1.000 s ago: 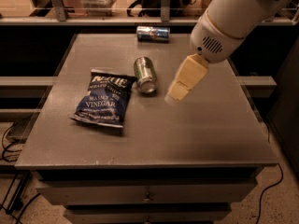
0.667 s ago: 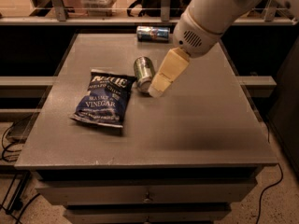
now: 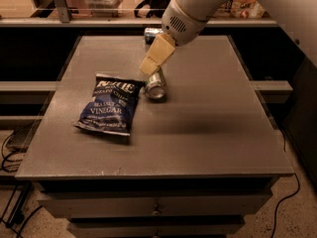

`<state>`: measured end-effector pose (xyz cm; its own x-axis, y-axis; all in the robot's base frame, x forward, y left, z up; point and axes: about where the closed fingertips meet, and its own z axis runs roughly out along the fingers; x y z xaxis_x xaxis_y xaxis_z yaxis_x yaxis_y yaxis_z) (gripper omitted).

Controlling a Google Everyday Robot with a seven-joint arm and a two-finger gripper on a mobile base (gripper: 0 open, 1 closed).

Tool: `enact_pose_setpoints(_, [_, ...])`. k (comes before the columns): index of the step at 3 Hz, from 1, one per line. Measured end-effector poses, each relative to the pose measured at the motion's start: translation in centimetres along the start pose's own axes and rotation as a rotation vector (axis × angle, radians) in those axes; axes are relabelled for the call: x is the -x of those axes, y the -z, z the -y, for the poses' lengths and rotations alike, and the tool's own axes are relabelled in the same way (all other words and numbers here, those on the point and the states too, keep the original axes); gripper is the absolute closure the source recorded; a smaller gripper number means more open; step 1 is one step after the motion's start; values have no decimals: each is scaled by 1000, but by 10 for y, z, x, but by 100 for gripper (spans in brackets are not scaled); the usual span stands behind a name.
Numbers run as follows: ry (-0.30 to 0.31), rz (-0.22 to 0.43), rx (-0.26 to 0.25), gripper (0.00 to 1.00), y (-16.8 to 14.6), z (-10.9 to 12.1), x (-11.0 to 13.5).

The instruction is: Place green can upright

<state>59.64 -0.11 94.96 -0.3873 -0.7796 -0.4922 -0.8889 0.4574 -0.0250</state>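
The green can [image 3: 155, 85] lies on its side near the middle of the grey table [image 3: 208, 108], its silver end facing the front. It touches or nearly touches the right edge of the chip bag. My gripper [image 3: 150, 66], with pale yellowish fingers, hangs from the white arm directly over the can's far end and covers part of it.
A dark blue salt-and-vinegar chip bag [image 3: 111, 104] lies flat just left of the can. A blue-and-silver can [image 3: 152, 33] lies on its side at the table's far edge, partly behind the arm. A shelf with objects runs behind the table.
My arm and gripper have swung left across the table, from right of the green can to directly above it. The can and bag have not moved.
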Motion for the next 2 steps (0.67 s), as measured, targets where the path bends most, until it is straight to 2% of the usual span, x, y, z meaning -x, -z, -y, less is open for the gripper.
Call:
enact_pose_setpoints(1, [-37, 19, 20, 0, -12, 2, 4])
enact_pose_setpoints(2, [-121, 35, 45, 0, -40, 16, 15])
